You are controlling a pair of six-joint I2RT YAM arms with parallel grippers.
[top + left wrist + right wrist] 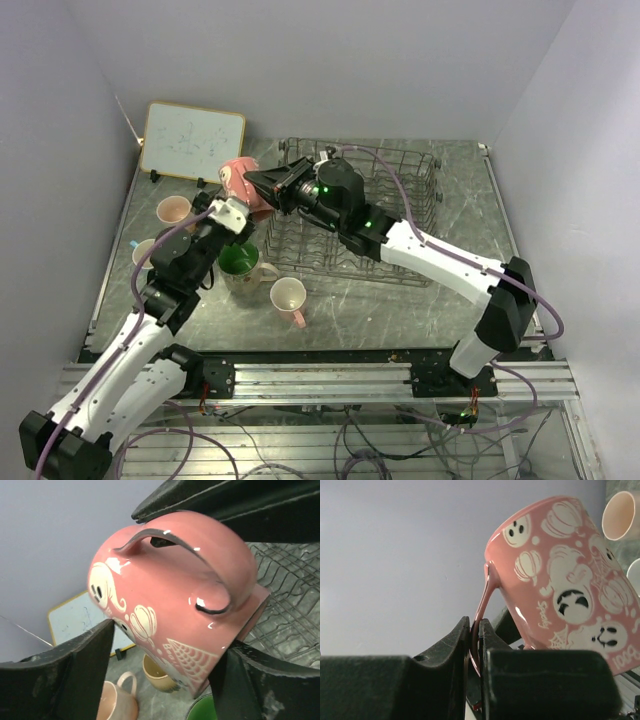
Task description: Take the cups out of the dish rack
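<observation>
My right gripper (pixel 474 630) is clamped on the handle of the pink ghost-and-pumpkin mug (pixel 238 178), which is held aloft at the dish rack's (pixel 410 190) left end. My left gripper (pixel 165 652) is spread either side of the mug's body; contact unclear. Five other mugs (pixel 289 296) stand left and in front of the rack. No cups visible inside it, though my arm hides part. Nearly done, I judge.

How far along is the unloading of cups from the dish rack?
Done: five mugs sit on the table left and in front of the dish rack: salmon mug, light blue mug, green-inside mug, cream mug, tan mug. In hand: the right gripper pinches the pink ghost mug by its handle, the left gripper straddling it. Left: setting it down; no cup shows in the rack, though the right arm hides part.
</observation>
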